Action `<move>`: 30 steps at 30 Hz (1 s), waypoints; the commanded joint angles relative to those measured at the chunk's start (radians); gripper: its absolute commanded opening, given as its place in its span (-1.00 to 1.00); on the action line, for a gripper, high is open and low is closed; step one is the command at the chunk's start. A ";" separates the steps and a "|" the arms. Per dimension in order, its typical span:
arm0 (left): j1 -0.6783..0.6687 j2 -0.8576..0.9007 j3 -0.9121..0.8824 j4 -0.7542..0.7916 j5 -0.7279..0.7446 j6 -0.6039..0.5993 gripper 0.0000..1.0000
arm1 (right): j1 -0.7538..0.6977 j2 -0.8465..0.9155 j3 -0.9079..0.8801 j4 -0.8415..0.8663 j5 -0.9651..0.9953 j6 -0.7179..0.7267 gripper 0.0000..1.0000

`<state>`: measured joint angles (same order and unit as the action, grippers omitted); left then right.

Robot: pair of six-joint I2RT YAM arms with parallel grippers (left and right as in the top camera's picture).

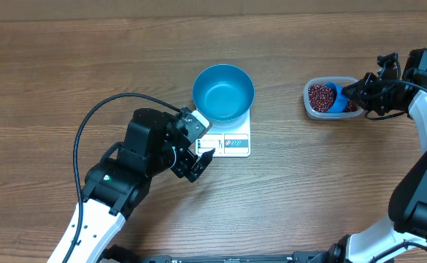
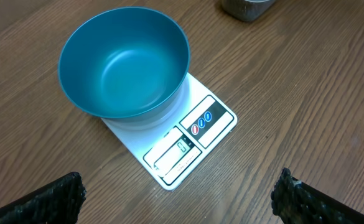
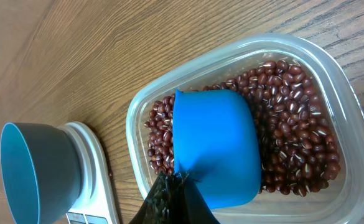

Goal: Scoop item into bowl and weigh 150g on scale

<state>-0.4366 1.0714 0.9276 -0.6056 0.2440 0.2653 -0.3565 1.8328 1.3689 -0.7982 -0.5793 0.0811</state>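
Note:
The bright blue bowl (image 1: 223,92) (image 2: 124,62) stands empty on the white scale (image 1: 231,142) (image 2: 194,140), whose display and label strip face my left gripper (image 1: 198,157) (image 2: 182,202). That gripper hovers just in front of the scale, open wide, with nothing between its fingers (image 2: 51,199). At the right, the red-brown beans (image 1: 317,95) (image 3: 294,143) fill a clear tub (image 1: 309,107) (image 3: 350,93). My right gripper (image 1: 352,93) (image 3: 178,186) is shut on the handle of a small blue scoop (image 1: 336,98) (image 3: 216,146), which is dipped into the beans with its outer side toward the wrist camera.
Bare wooden tabletop (image 1: 89,66) lies all around. A black cable (image 1: 111,109) loops over the left arm. The right wrist view also shows the bowl (image 3: 38,165) and the scale (image 3: 98,168) to the left of the tub.

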 commanded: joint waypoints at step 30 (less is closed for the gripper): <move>0.004 -0.013 -0.009 0.000 0.015 0.008 0.99 | -0.025 0.043 -0.009 -0.035 0.054 -0.003 -0.93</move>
<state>-0.4366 1.0714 0.9276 -0.6056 0.2440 0.2653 -0.3809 1.8393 1.3689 -0.8154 -0.5724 0.0814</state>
